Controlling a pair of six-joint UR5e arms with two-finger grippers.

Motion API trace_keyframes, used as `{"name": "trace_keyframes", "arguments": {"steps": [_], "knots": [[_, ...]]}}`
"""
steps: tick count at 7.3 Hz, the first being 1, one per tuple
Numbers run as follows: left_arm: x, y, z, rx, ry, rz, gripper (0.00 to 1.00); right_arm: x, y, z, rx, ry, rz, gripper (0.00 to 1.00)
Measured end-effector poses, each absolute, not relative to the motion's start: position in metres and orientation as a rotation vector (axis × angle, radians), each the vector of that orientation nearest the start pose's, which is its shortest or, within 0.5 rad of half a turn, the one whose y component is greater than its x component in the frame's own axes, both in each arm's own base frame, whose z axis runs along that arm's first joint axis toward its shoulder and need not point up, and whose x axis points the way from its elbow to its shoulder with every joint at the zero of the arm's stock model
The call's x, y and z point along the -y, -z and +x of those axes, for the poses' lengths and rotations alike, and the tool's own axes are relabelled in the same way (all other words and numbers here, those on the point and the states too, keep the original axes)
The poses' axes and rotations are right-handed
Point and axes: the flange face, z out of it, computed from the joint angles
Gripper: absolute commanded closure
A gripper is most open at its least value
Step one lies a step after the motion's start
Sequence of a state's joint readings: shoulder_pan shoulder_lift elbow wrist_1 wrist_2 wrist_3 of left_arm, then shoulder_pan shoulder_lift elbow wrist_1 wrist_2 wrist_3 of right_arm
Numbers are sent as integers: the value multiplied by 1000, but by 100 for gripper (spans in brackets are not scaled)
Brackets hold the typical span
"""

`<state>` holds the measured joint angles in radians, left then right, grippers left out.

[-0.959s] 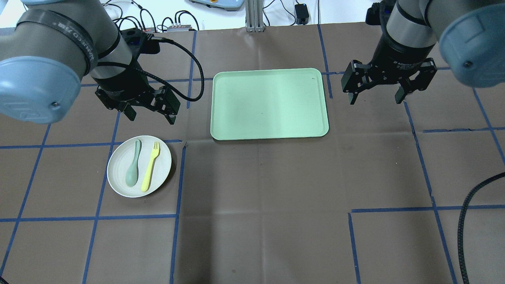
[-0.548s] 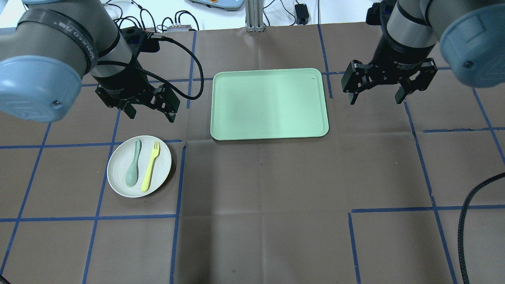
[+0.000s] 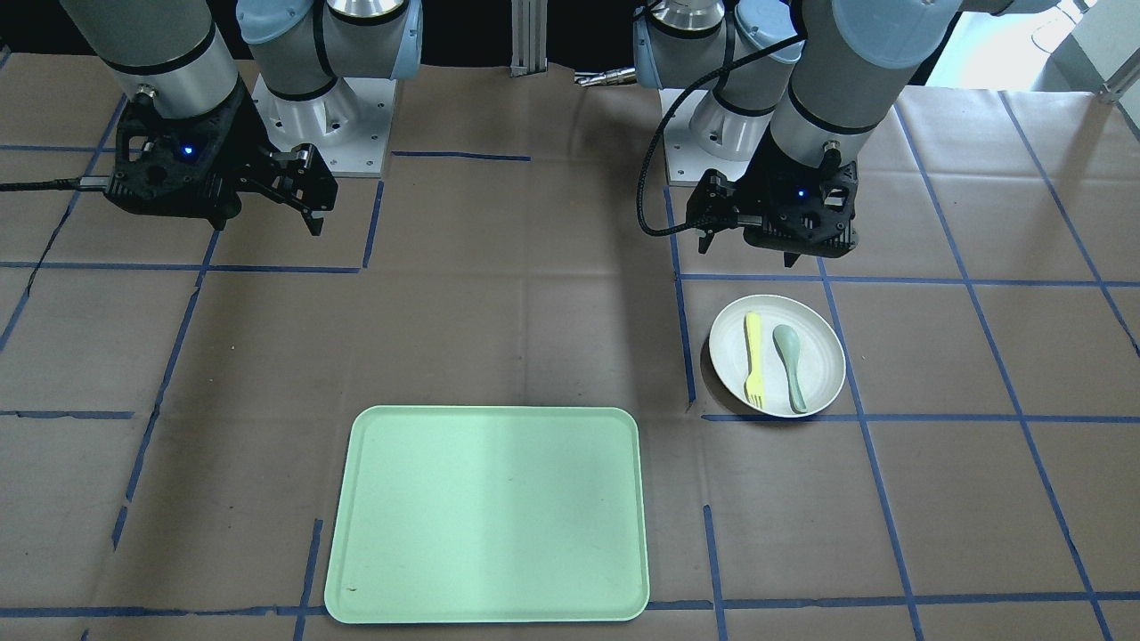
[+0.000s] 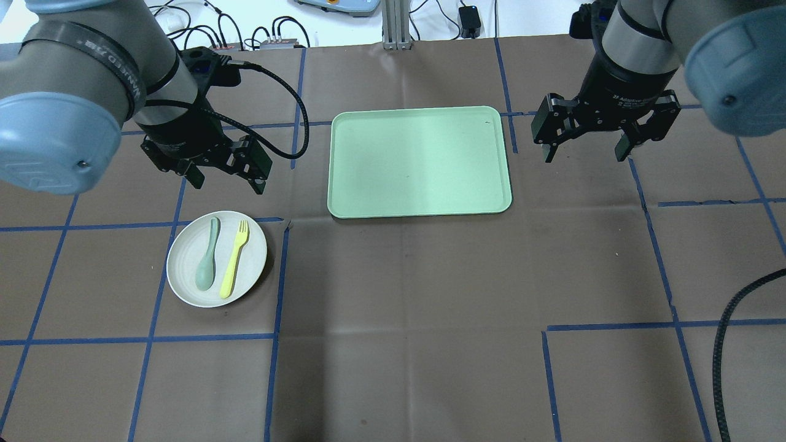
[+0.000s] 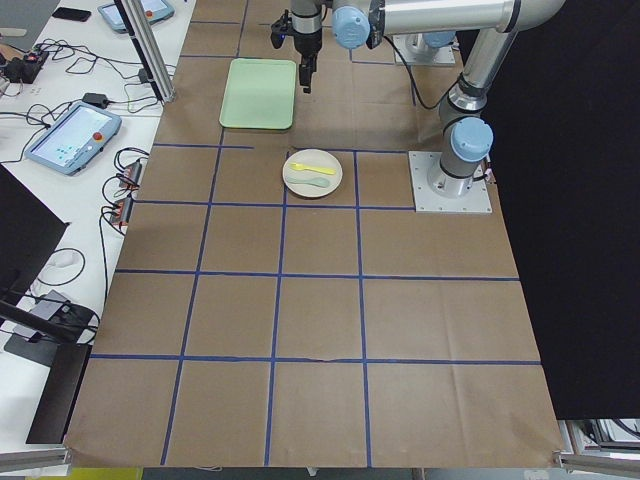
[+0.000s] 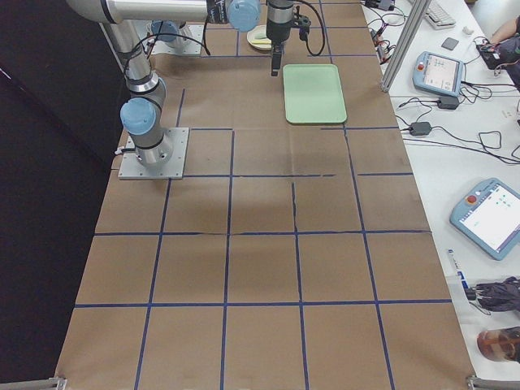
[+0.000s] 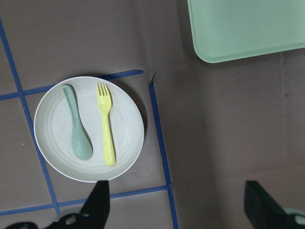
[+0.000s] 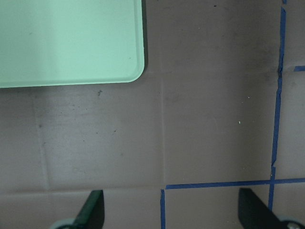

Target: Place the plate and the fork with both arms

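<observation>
Overhead, front, two sides, wrists down — tray [image 4: 421, 161] shared

A mint-green rectangular tray [image 4: 420, 161] lies flat on the brown paper [image 4: 430, 307] that covers the table, its long sides running across the table, with a small dark speck [image 4: 488, 122] near one far corner. A grey-green spoon [image 4: 207, 258] lies well apart from it toward the robot's left, bowl end nearer the robot and handle pointing away, close to a crossing of the blue tape lines [image 4: 212, 337] that grid the paper. Beyond the paper stand an aluminium post [image 4: 393, 24] and a tangle of black cables [image 4: 202, 24], and teach pendants [image 6: 497, 216] with lit screens rest on the white bench [image 6: 431, 203] alongside.
</observation>
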<state>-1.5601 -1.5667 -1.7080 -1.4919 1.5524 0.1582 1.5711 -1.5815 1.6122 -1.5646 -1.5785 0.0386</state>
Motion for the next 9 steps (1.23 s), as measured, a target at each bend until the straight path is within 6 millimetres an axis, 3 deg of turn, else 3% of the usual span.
{"name": "trace_keyframes", "arguments": {"steps": [3, 5, 6, 9], "knots": [[487, -419, -101, -3164, -115, 176, 0, 483, -472, 133, -3149, -58, 61, 0], [491, -403, -53, -3174, -138, 174, 0, 484, -472, 133, -3149, -60, 60, 0], [492, -389, -29, -3174, -108, 193, 0, 484, -471, 133, -3149, -61, 60, 0], [482, -319, 43, -3183, -71, 238, 0, 484, -471, 133, -3149, -61, 59, 0]]}}
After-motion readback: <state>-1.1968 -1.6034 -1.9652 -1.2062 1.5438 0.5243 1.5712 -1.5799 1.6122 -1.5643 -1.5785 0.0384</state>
